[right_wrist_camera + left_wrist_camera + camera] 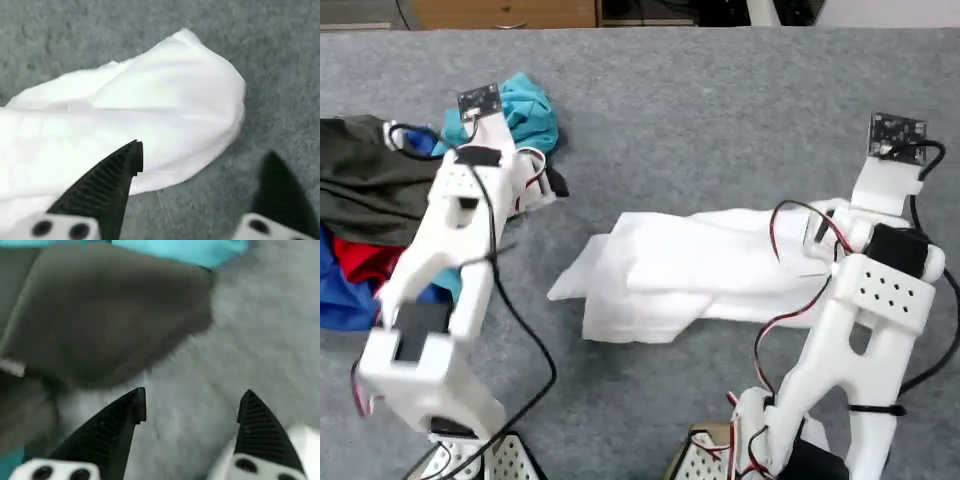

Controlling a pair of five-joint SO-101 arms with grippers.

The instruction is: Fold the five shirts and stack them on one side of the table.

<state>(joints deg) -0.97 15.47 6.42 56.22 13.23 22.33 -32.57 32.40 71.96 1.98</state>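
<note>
fingers (110, 190) spread on both: right gripper (205, 156) over the seemingly half-folded white shirt (150, 110), left gripper (194, 396) by the pile (365, 195); next, i'd say, pinch the shirt's edge.

The left arm (450, 250) is reaching forward with its wrist tipping down. The left gripper (194, 400) is pointing downward, its two black ridged fingers (112, 427) standing wide apart. The right arm (865, 300) is standing bent at the elbow. The right gripper (204, 155) is likewise gaping, one finger on each side of the gap.
</note>
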